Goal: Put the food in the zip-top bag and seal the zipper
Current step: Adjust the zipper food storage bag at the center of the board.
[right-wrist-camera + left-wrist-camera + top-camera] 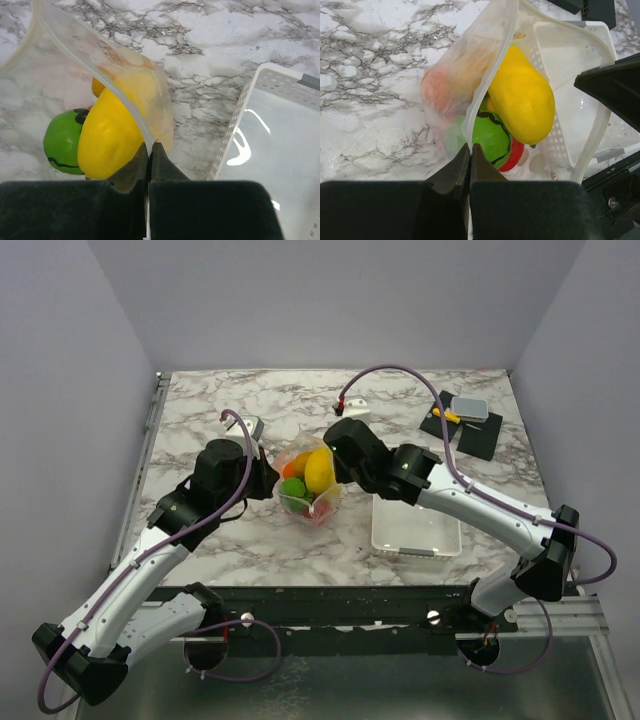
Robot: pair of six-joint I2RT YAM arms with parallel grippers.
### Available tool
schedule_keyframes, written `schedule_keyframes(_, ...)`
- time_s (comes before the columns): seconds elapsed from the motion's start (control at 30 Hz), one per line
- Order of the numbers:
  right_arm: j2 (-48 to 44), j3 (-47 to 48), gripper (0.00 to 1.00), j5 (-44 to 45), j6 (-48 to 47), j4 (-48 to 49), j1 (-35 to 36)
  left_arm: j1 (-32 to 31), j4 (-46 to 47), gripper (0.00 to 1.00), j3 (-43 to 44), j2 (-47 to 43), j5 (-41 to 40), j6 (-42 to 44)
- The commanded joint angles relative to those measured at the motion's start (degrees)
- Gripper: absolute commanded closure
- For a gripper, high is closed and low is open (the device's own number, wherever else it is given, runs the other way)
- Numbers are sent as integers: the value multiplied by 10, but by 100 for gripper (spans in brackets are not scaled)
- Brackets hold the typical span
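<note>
On the left, the black two-finger left gripper [470, 150] is pinched closed on the rim of the clear, crinkly plastic zip-top bag [308, 485], which stands at the middle of the white marbled table [200, 430]. Every piece of food that shows sits inside it: an orange fruit [437, 87] behind the film, a green ball with black stripes [490, 137], a long glossy yellow fruit [522, 100] and a red piece [512, 155] underneath. The pale, stiffer zipper [107, 85] curves wide around them, its two sides well apart, so the mouth gapes. The black right gripper [149, 149] is clamped on the opposite rim. Just beside it lies the white slotted plastic basket [232, 127]. The filling looks done; pressing the zipper shut remains.
</note>
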Motion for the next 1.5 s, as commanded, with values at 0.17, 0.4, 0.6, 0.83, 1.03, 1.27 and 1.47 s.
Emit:
schedule_keyframes(0.17,48,69,99,-98,-92,33,4,2,-8,100,9,13,27,-5)
schedule_keyframes(0.4,78,100,99,-140,-167,30,4,2,-7,100,-1,13,57,-25)
schedule_keyframes(0.6,103,105,99,-136,-191,33,1,2,-7,100,-25,-4,53,-43)
schedule_keyframes(0.83,125,85,99,-140,-203,50,-5,2,-7,98,-57,-14,32,-74)
schedule_keyframes(1.03,118,68,99,-158,-223,66,-5,2,-8,80,-66,-11,17,-72)
schedule_keyframes(1.27,105,48,99,-165,-255,81,-5,3,-34,63,-25,-8,-15,-42)
schedule_keyframes(1.47,95,37,99,-177,-276,92,-5,2,-55,58,12,-12,-36,-15)
